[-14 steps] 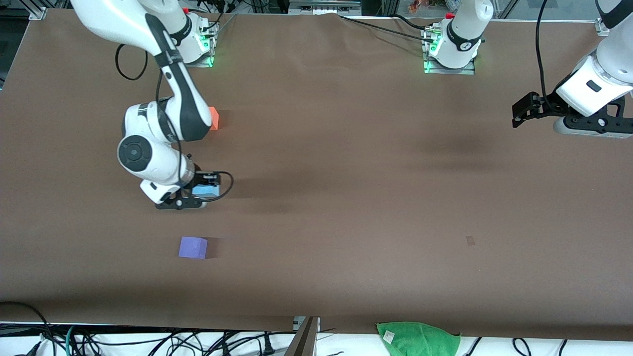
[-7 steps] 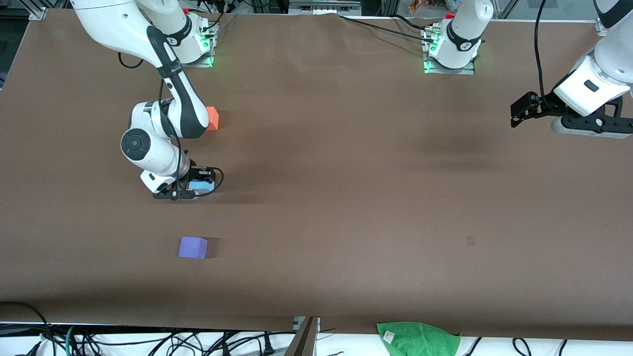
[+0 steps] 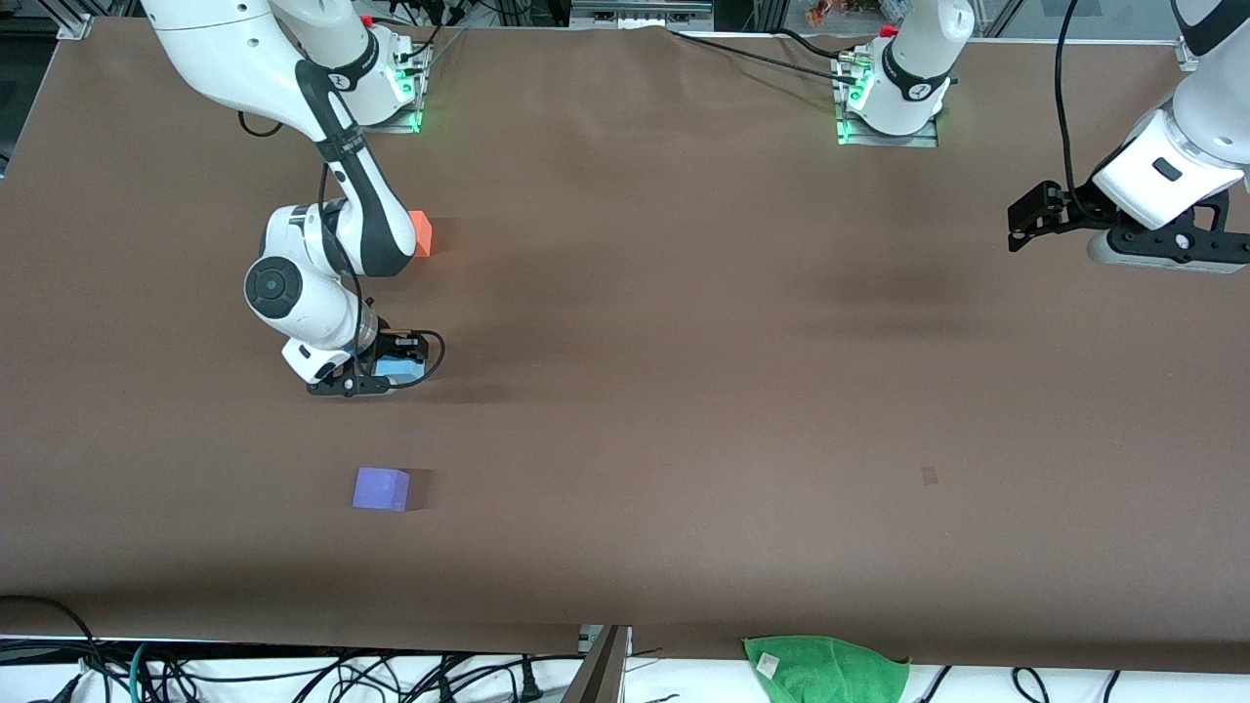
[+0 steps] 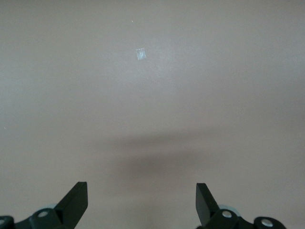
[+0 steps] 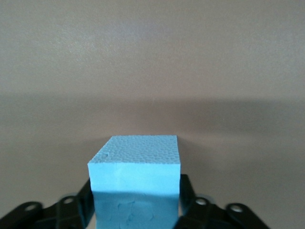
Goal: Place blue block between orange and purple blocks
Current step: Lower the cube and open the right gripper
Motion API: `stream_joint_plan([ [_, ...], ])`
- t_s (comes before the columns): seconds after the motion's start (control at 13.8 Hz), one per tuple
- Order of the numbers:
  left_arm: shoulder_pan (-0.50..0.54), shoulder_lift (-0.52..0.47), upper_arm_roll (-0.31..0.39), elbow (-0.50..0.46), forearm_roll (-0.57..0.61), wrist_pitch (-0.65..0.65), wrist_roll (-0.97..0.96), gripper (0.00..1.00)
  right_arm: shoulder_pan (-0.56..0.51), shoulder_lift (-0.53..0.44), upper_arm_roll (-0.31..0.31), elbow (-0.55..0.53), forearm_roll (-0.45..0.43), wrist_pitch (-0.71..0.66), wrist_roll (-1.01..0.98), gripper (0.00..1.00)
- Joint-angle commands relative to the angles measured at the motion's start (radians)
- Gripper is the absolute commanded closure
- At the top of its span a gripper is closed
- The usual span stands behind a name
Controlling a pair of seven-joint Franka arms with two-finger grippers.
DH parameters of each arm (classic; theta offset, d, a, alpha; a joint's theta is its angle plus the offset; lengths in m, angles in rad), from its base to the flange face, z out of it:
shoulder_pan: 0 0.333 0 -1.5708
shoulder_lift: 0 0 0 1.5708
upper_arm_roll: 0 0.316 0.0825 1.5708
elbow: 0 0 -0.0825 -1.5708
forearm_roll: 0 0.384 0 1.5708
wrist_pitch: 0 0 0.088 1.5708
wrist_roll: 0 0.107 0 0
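Observation:
My right gripper point(image 3: 386, 373) is opening around the sky-blue block point(image 3: 395, 370), low over the table between the orange block point(image 3: 421, 233) and the purple block point(image 3: 381, 488). The orange block lies farther from the front camera, partly hidden by the right arm; the purple block lies nearer. In the right wrist view the blue block point(image 5: 136, 188) sits between the black fingers point(image 5: 188, 195). My left gripper point(image 3: 1025, 220) waits open and empty over the left arm's end of the table; its fingers point(image 4: 76, 202) show bare table between them.
A green cloth point(image 3: 825, 669) lies off the table's near edge. A small pale mark point(image 3: 929, 475) is on the brown table surface point(image 3: 684, 391); it also shows in the left wrist view point(image 4: 140, 54). Cables hang along the near edge.
My right gripper with the blue block has come down and shifted slightly toward the orange block. The left gripper shifted only slightly.

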Motion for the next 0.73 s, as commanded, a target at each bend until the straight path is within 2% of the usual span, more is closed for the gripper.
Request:
stream_joint_plan([
  [0.0,-0.004,0.000,0.001,0.005,-0.018,-0.001,0.010,0.00,-0.009,-0.075,0.011,-0.008,0.026,-0.031,-0.024,0.01],
  [0.29,-0.004,0.000,0.001,0.005,-0.018,-0.001,0.010,0.00,-0.008,-0.237,0.003,0.013,0.023,-0.209,-0.026,0.01],
  [0.44,-0.004,0.000,0.001,0.005,-0.018,-0.001,0.010,0.00,-0.009,-0.331,-0.020,0.027,0.022,-0.282,-0.026,0.01],
  [0.51,-0.004,0.000,0.001,0.005,-0.018,-0.001,0.010,0.00,-0.009,-0.360,-0.024,0.054,0.022,-0.350,-0.026,0.01],
  [0.65,-0.004,0.000,0.001,0.004,-0.018,-0.001,0.011,0.00,-0.009,-0.379,-0.052,0.176,0.014,-0.527,-0.026,0.01],
])
